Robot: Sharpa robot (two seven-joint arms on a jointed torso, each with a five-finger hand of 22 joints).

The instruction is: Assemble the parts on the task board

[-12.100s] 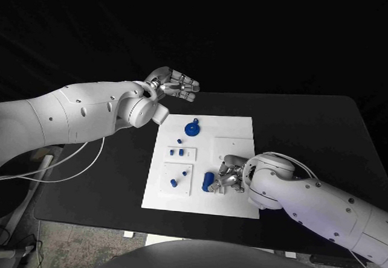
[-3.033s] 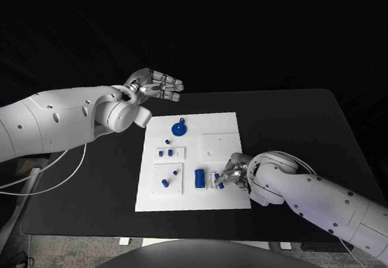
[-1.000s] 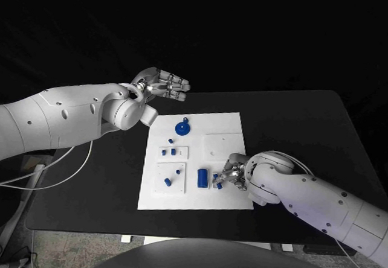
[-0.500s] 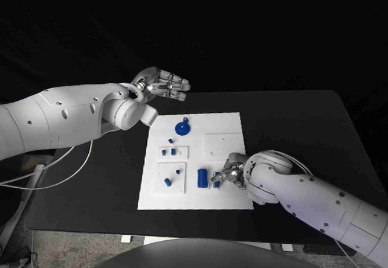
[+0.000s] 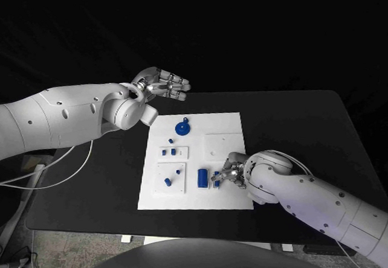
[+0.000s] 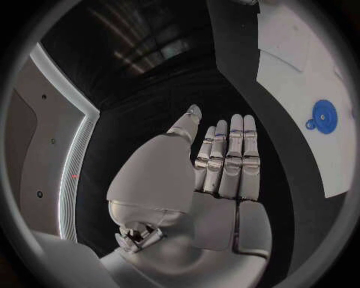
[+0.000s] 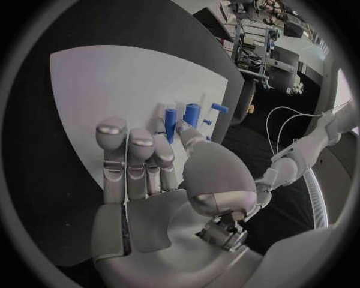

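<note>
Right hand [image 5: 229, 174] stays over the task board [image 5: 225, 199], still pinching a small blue part [image 5: 216, 177] at its fingertips. Blue cylinder [image 5: 202, 176] lies just beside. Left hand [image 5: 166, 85] unchanged, released, empty, off-board.

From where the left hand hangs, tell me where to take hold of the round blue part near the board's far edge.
Likely by the small tab at the far rim of the round blue part, which lies flat on the task board; bring the left hand down from above.

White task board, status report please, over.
Left hand open, raised off the board's far corner. Right hand pinching a small blue peg on the white task board. Nothing in the way.
</note>
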